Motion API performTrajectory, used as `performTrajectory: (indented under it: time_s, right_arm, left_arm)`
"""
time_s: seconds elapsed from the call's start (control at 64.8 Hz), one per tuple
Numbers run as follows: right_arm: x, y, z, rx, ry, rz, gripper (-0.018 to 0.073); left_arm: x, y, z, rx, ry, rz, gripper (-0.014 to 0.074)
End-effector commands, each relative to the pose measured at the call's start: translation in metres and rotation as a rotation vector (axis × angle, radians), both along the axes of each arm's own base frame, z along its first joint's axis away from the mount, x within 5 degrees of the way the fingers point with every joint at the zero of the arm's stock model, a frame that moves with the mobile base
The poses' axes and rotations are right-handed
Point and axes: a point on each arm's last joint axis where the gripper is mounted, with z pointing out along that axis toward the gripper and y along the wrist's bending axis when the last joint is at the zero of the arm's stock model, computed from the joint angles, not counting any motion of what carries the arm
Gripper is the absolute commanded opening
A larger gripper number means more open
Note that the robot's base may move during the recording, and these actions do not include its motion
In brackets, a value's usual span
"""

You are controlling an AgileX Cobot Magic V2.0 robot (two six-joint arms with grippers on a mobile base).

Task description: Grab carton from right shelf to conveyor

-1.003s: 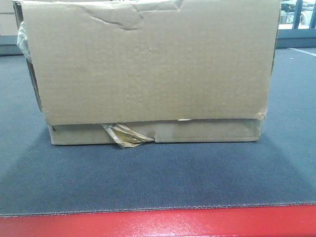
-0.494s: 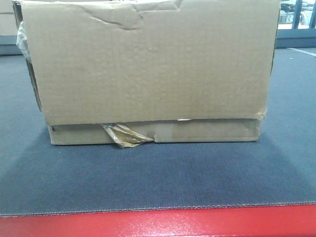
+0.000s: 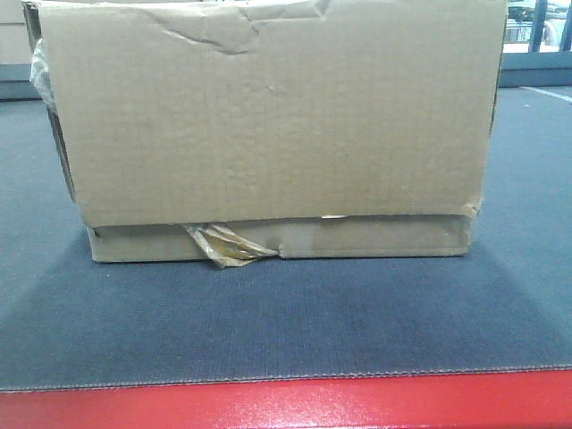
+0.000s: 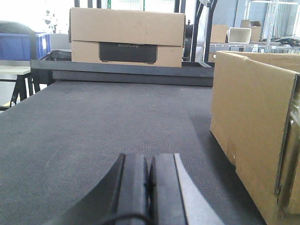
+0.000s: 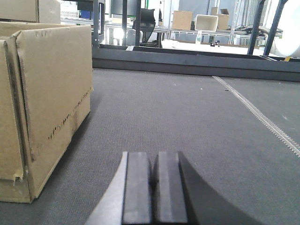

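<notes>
Front-facing view: the carton (image 3: 268, 134) sits flat on the conveyor (image 3: 286, 331), set back from the red border strip (image 3: 286, 407); none of my fingers touch it, so I judge the transfer from the shelf essentially done, with nothing left but drawing the arms clear. Its plain brown corrugated face shows a dented upper edge (image 3: 223, 36), a lower flap seam running across the base, and a crumpled scrap of yellowish clear tape (image 3: 223, 246) hanging at the seam. Left wrist view: my left gripper (image 4: 149, 187) lies low over the ribbed belt with its two dark pads pressed together on nothing; the carton's side wall (image 4: 248, 131) stands near on the right, apart from the pads. A second cardboard box with a black label (image 4: 126, 37) rests beyond the belt's far end. Right wrist view: my right gripper (image 5: 153, 192) is likewise clenched and empty, the carton's other side (image 5: 47, 93) standing near on the left, its lower edge scuffed and slightly torn at the corner.
</notes>
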Motion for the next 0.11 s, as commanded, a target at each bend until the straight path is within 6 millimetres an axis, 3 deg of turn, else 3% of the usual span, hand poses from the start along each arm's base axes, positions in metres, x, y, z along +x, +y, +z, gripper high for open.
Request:
performTrajectory:
  time_s: [0.0,0.093]
  right_arm:
    - [-0.0004,-0.0004,0.0023,-0.004,-0.027,-0.007,-0.0067]
    - [-0.0004,-0.0004,0.0023,-0.004,-0.027,-0.007,-0.0067]
  left_arm:
    - [-0.0006,0.0001,0.0025,0.002,-0.024,0.003,-0.0008]
    - [-0.0006,0.0001,0.0025,0.002,-0.024,0.003,-0.0008]
